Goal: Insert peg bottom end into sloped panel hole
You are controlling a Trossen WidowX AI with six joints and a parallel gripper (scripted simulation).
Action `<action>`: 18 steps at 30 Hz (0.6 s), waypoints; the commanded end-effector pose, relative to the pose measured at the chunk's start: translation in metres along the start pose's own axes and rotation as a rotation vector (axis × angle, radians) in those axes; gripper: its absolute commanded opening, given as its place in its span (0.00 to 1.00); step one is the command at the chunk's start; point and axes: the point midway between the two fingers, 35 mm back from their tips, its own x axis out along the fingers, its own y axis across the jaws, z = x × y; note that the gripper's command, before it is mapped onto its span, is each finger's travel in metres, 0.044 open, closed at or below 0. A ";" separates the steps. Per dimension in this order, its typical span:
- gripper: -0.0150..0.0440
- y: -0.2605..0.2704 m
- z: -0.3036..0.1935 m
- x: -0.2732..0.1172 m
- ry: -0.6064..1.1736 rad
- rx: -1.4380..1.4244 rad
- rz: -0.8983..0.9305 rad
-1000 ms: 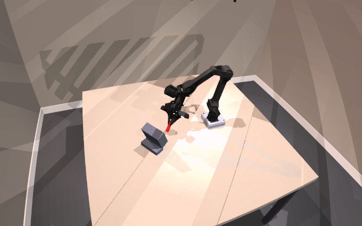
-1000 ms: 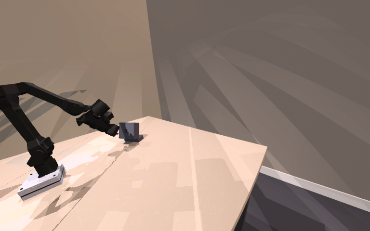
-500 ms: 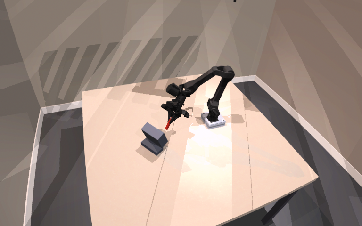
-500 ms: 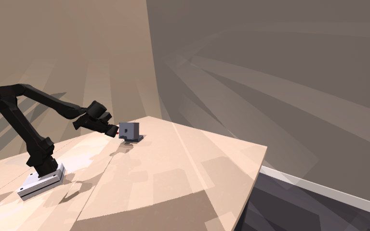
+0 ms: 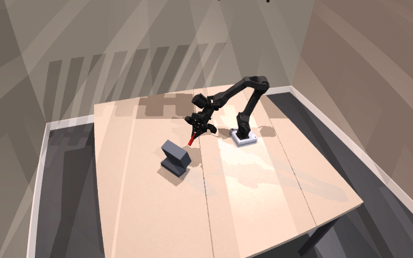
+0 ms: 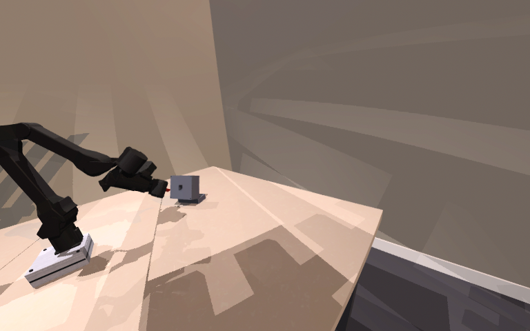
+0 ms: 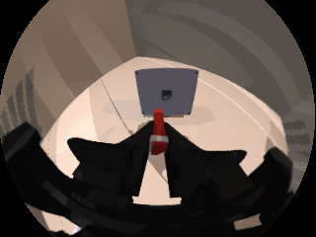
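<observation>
The short red peg is clamped in my black parallel-jaw claw, fingers closed on its upper end, lower end sticking out free and off the worktop. In the wrist view the peg points up toward the small dark hole in the grey sloped panel, tip just below and a bit left of the hole. Not in yet: the exterior view shows a sliver of red just beside the panel face, a small gap left, hole uncovered. The peg has flat sides, as the wrist view shows.

The grey panel block sits on its flat base in the far-left part of the pale wooden worktop, as the top view shows it, well in from the left edge. My black arm reaches over from its white base plate near the far edge.

Progress, judging: pickup done, peg carried over and roughly lined up with the hole axis. Left to do: fine-align the tip, push straight in along the hole direction till it bottoms, open the fingers, back off. Roughly halfway. Main risk is the tip catching the hole rim if the offset isn't fixed.
</observation>
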 end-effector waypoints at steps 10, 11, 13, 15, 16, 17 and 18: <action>0.25 -0.003 -0.003 -0.011 -0.076 -0.048 -0.016; 0.25 -0.004 -0.004 -0.012 -0.082 -0.051 -0.017; 0.25 -0.004 -0.004 -0.013 -0.092 -0.059 -0.021; 0.25 -0.005 -0.005 -0.015 -0.103 -0.066 -0.025; 0.25 -0.005 -0.005 -0.016 -0.108 -0.070 -0.026; 0.25 -0.005 -0.005 -0.017 -0.113 -0.074 -0.028; 0.25 -0.005 -0.006 -0.017 -0.118 -0.077 -0.030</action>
